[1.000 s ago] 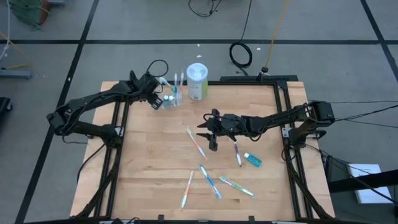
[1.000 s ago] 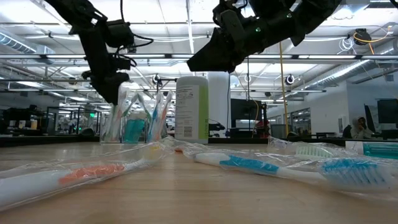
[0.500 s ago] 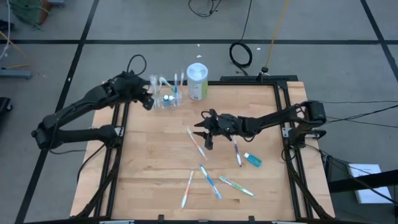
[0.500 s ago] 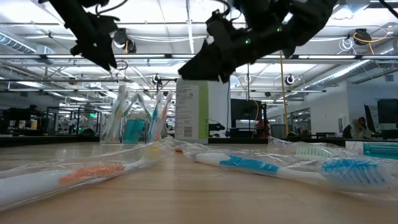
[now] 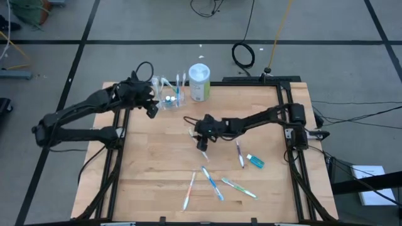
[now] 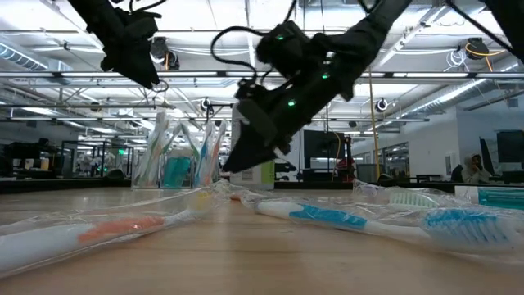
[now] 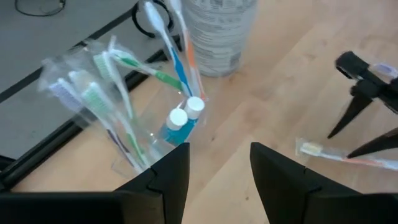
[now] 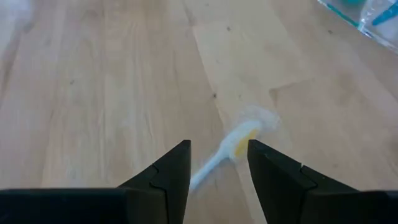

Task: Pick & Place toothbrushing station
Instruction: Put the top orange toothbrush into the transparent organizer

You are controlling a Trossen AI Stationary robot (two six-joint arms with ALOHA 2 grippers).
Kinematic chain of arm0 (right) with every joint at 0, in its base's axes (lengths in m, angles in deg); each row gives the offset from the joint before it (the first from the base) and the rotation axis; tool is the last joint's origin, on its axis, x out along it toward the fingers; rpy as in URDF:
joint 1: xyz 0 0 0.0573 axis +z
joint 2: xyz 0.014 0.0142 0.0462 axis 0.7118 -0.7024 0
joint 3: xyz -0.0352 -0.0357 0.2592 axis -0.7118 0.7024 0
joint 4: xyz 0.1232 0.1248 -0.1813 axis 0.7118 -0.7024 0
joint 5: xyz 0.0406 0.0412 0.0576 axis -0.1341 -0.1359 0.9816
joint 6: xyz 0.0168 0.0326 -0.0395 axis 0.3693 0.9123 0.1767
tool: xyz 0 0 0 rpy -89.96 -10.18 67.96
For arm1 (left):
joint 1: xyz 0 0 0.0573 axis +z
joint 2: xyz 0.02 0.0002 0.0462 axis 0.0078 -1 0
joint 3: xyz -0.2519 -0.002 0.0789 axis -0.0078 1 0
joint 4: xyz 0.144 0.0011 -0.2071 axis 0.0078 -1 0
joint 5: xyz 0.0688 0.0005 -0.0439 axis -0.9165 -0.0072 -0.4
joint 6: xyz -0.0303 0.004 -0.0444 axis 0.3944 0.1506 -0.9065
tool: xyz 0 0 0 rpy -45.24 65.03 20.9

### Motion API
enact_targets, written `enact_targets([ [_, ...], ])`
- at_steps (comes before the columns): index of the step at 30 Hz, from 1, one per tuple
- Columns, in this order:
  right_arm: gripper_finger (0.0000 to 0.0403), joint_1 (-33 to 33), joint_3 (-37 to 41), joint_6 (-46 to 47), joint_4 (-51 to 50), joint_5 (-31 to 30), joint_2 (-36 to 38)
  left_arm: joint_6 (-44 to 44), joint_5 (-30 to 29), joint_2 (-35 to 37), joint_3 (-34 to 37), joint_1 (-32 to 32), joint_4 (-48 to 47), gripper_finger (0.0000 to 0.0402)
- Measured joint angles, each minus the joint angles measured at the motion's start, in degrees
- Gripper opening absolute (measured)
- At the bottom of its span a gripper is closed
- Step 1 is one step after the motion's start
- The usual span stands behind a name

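Right end effector (image 5: 202,142), fingers parted, straddles a wrapped toothbrush (image 8: 229,152) lying mid-desk (image 5: 151,176); its slick wrapper could slip free on closing, while the open left end effector (image 5: 152,108) waits beside the cup (image 5: 168,100).

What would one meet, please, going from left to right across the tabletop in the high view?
Left gripper → clear cup holding toothbrushes → white canister → right gripper above a wrapped toothbrush → toothbrush with the dark handle → small blue tube.
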Motion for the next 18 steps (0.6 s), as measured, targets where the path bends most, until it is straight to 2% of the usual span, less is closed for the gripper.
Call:
enact_targets([
  [5, 0.0153, 0.03, -1.98, 3.57, -1.69, -0.05, -2.62, -0.01, -0.05, -1.87, 0.0, -1.38, 0.11, 0.0175],
  [12, 0.0153, -0.05, -1.88, 4.55, -4.17, 0.0, -2.47, -0.03, -0.07, -4.45, 0.02, -3.16, 0.55, 0.0175],
  [18, 0.0153, 1.37, -1.88, 7.23, -3.07, 4.25, -3.08, -0.03, -0.13, -5.99, 0.02, -4.33, 1.44, 0.0175],
])
